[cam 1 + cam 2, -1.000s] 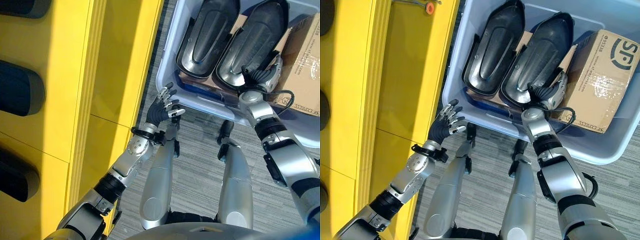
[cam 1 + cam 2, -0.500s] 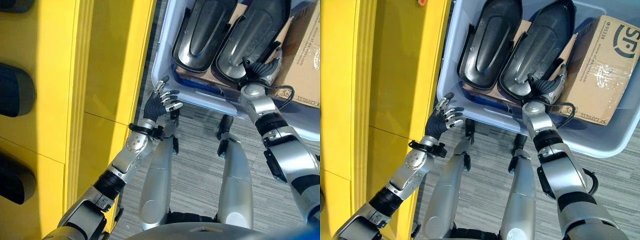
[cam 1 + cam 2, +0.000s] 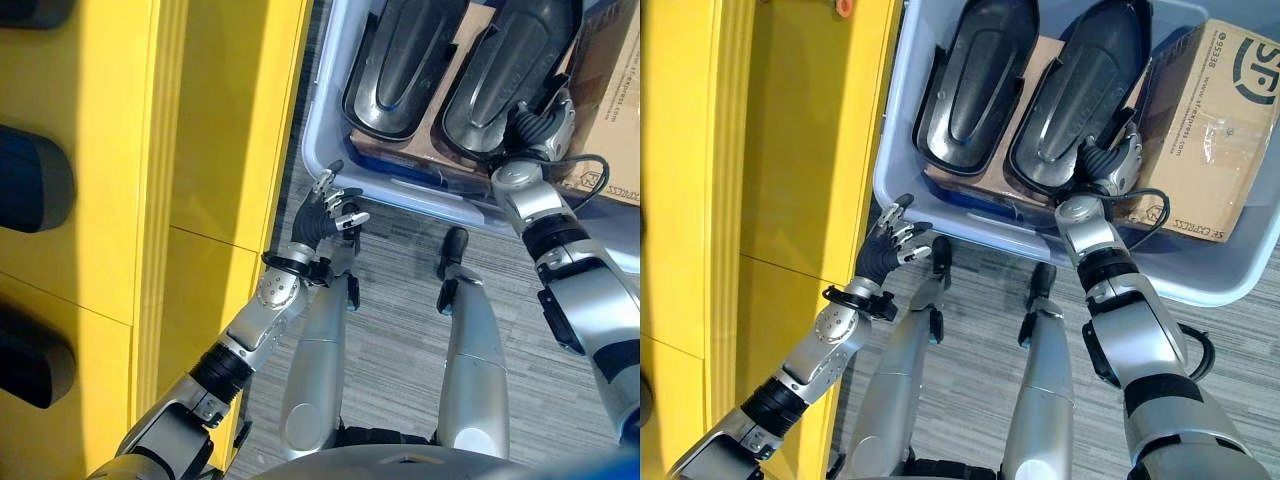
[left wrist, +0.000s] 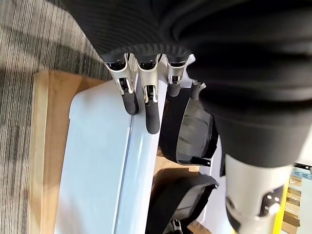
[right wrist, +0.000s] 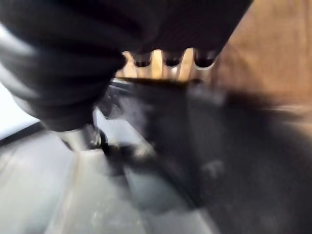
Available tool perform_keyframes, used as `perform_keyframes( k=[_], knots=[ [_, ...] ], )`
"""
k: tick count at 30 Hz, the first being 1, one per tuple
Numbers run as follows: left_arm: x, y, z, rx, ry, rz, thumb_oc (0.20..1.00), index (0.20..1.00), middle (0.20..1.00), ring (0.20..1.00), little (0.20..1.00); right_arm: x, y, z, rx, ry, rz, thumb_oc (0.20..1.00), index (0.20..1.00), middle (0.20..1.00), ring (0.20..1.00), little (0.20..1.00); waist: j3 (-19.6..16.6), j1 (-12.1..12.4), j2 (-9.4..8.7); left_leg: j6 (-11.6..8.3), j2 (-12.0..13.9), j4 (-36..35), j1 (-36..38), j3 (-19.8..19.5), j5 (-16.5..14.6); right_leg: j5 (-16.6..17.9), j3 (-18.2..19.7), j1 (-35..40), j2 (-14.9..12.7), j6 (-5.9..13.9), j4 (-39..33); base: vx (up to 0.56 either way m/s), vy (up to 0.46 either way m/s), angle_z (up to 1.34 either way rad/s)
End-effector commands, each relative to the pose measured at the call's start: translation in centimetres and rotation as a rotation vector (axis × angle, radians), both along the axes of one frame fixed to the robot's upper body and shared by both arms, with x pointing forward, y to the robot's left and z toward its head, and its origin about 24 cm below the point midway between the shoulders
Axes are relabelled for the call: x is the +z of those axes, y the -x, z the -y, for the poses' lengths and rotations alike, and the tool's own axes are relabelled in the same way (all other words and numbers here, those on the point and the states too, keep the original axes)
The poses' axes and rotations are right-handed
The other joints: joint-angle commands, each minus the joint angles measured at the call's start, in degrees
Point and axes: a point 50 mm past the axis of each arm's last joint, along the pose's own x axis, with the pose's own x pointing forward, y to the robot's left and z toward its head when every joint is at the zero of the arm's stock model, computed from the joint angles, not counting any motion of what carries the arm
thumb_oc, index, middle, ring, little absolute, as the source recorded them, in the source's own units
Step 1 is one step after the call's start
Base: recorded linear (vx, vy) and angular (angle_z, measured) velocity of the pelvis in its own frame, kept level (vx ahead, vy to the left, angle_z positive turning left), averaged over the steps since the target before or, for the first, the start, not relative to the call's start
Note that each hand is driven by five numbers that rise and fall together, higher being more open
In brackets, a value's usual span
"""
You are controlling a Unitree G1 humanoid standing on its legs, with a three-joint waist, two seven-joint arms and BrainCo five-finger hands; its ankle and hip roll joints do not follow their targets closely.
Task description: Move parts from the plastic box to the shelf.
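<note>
Black moulded parts, two, sit side by side in the plastic box, none carried yet. My right hand is on the near end of one, fingers closing. My left hand hangs spread and empty outside the box's near corner, yellow shelf beside it.

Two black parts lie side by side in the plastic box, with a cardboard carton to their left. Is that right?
Not quite. The two black parts do lie side by side in the plastic box, but the cardboard carton sits to their right, as the right eye view shows.
</note>
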Motion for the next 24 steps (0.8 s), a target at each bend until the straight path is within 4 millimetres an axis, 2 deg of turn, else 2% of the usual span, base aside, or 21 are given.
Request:
perform_keyframes(
  k=[1,8,14,16,20,24],
  knots=[
    [1.7,0.4,0.6,-0.047,0.040,0.095,1.000,1.000,1.000,1.000,1.000,-4.7,0.6,0.1,0.034,0.013,-0.335,0.200,0.200,0.200,0.200,0.200,3.9,3.8,2.27,3.01,-6.3,-0.7,1.8,5.0,-6.3,-0.6,1.0,1.0,3.1,1.84,1.0,0.01,-0.019,0.03],
    [1.1,0.7,0.7,-0.064,0.029,0.095,1.000,1.000,1.000,1.000,1.000,-4.6,1.0,1.9,-0.059,0.016,-0.411,0.200,0.200,0.200,0.200,0.200,3.9,4.7,2.72,3.17,-6.4,-0.7,1.7,4.6,-6.3,-0.7,0.3,1.1,2.7,1.94,1.2,0.00,-0.015,0.01],
    [0.8,1.1,0.8,-0.077,0.032,0.098,1.000,1.000,1.000,1.000,1.000,-4.5,1.5,3.2,-0.140,0.042,-0.387,0.200,0.200,0.200,0.200,0.200,3.9,5.0,2.97,3.26,-6.3,-1.0,2.3,4.7,-6.4,-0.5,0.0,1.8,2.3,2.08,0.4,0.00,-0.011,0.03],
    [0.7,1.3,0.9,-0.079,0.028,0.100,1.000,1.000,1.000,1.000,1.000,-4.2,1.6,3.4,-0.170,0.065,-0.343,0.200,0.200,0.200,0.200,0.200,3.9,5.0,3.05,3.33,-6.3,-1.2,2.7,4.7,-6.5,-0.4,0.0,2.3,2.3,2.10,0.1,0.00,0.000,0.00],
    [0.3,1.6,0.8,-0.082,0.033,0.097,1.000,1.000,1.000,1.000,1.000,-2.9,1.6,3.5,-0.199,0.081,-0.130,0.200,0.200,0.200,0.200,0.200,3.9,4.6,3.14,3.39,-6.3,-2.1,4.1,4.9,-6.5,-0.2,0.2,3.5,2.4,2.22,-0.8,0.00,0.000,0.00],
    [0.0,1.9,0.9,-0.078,0.044,0.095,1.000,1.000,1.000,1.000,1.000,-1.4,1.4,2.2,-0.156,0.041,0.127,0.200,0.200,0.200,0.200,0.200,3.9,3.9,2.88,3.37,-6.0,-3.8,6.8,5.6,-6.5,0.2,0.5,5.6,2.4,2.21,-2.6,0.00,0.007,-0.01]
  ],
)
